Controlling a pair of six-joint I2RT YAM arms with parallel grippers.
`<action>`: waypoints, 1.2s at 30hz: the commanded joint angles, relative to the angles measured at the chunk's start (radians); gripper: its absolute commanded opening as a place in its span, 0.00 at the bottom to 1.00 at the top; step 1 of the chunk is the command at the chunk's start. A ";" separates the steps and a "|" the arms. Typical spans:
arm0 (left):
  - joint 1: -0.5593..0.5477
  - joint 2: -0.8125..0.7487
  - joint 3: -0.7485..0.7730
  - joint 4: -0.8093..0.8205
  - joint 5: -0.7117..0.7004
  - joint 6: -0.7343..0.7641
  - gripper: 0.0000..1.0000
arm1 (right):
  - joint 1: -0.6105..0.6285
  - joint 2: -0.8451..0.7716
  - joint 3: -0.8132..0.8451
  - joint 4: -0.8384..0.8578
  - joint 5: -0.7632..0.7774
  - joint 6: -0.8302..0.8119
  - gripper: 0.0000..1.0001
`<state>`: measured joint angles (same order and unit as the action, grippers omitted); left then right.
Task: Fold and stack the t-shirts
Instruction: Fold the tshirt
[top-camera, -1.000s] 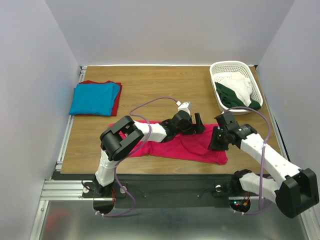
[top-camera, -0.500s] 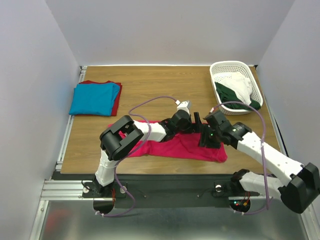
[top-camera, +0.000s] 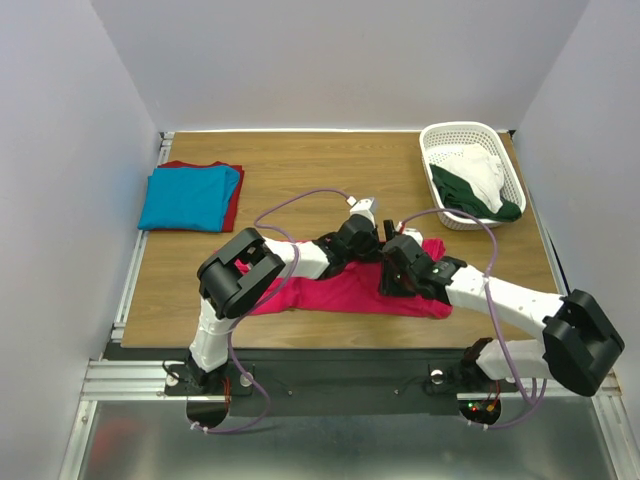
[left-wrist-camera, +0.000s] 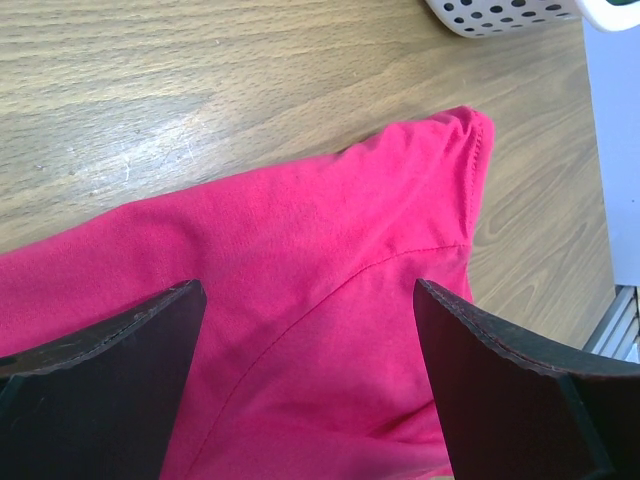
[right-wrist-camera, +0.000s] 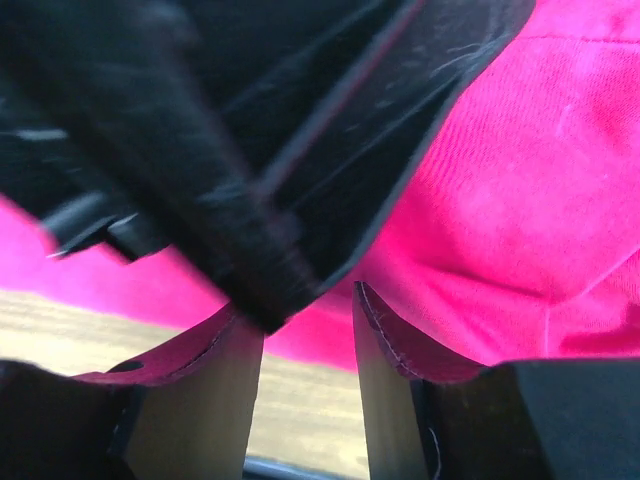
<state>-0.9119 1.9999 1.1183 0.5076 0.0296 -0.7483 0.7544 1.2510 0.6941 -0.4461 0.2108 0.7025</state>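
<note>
Flattening out the crimson-pink t-shirt (top-camera: 340, 297) looks like the step in hand. It lies rumpled near the front edge of the wooden table (top-camera: 320, 170), with both arms crowded over its right half. The left gripper (left-wrist-camera: 305, 300) hangs over a sleeve (left-wrist-camera: 440, 190), jaws spread wide and nothing in them. The right gripper (right-wrist-camera: 308, 330) is low on the cloth with only a narrow gap between its fingers; can't tell if any fabric is nipped in there. They're so close that the left one's black body covers the upper left of the right wrist view, so a bump is probably the main risk. Best bet: each takes its own corner or hem, pinches just one layer, then they draw apart gently. The folded turquoise t-shirt (top-camera: 190, 197) sits on a dark red t-shirt (top-camera: 236, 212) at the far left, well apart.
</note>
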 joint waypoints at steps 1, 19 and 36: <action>0.010 -0.007 0.000 0.012 0.021 0.012 0.98 | 0.010 -0.001 -0.033 0.173 0.059 -0.011 0.47; 0.019 -0.006 -0.005 0.019 0.036 0.001 0.98 | 0.036 0.126 -0.084 0.307 0.059 -0.003 0.56; 0.039 -0.013 -0.026 0.022 0.038 0.000 0.98 | 0.039 0.036 0.005 0.176 0.048 -0.001 0.04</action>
<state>-0.8688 2.0018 1.1183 0.5137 0.0467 -0.7525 0.7822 1.3594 0.6350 -0.1951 0.2630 0.7063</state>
